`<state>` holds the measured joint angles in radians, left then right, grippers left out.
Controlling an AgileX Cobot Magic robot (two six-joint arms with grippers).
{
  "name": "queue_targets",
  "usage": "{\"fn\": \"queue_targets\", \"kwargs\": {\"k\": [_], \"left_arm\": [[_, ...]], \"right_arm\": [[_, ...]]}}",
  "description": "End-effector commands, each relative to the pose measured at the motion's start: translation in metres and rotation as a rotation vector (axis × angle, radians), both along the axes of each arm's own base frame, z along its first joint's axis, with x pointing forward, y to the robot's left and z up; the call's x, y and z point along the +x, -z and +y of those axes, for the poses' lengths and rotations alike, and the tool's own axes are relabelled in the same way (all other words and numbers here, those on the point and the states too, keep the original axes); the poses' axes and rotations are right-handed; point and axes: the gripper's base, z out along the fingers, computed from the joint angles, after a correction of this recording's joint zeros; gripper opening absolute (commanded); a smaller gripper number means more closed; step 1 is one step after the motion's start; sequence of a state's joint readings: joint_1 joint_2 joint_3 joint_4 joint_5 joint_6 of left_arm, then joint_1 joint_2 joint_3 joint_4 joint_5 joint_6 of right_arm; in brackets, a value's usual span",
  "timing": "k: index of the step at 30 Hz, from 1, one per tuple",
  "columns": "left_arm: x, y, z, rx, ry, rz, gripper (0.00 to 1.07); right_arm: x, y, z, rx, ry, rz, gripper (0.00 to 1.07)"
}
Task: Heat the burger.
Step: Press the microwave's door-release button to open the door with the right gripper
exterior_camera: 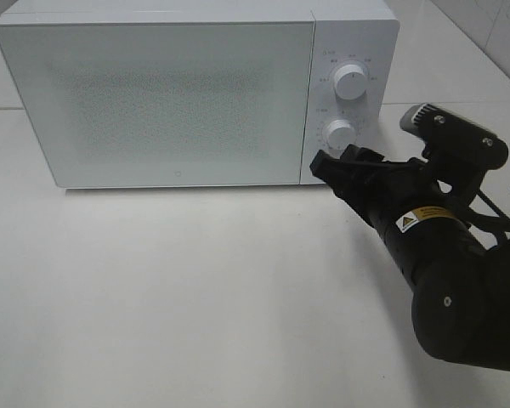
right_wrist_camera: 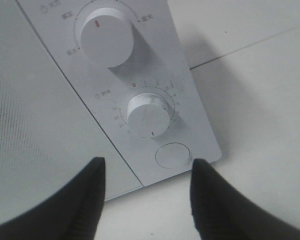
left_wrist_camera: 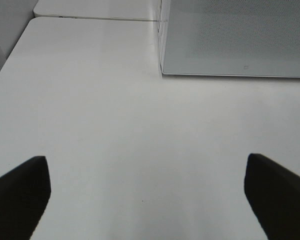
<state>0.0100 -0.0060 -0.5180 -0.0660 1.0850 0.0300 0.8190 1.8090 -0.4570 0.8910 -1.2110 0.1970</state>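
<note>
Heat setup: right pincer [right_wrist_camera: 147, 162] lined up on microwave [exterior_camera: 170, 93] controls; burger not in view

left pincer [left_wrist_camera: 146, 160] released wide above the surface [exterior_camera: 195, 289], parked clear of the work; right pincer part-open, grasping nothing, tips just short of the round button [right_wrist_camera: 173, 155] and timer knob [right_wrist_camera: 149, 116], likely placed to set time; microwave at surface's far edge, door shut; burger unseen, presumably inside
</note>
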Motion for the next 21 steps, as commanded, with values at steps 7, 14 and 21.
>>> {"fn": "queue_targets", "kwargs": {"k": [7,14,21], "left_arm": [[-0.002,-0.001,0.0,-0.004,0.004,-0.031,0.98],[-0.002,-0.001,0.0,-0.004,0.004,-0.031,0.98],[-0.002,-0.001,0.0,-0.004,0.004,-0.031,0.98]], "right_arm": [[0.002,-0.001,0.002,0.532,0.126,0.013,0.06],[0.0,0.005,0.004,0.807,0.21,0.09,0.0],[-0.003,0.011,0.007,0.886,0.238,0.177,0.0]]}}
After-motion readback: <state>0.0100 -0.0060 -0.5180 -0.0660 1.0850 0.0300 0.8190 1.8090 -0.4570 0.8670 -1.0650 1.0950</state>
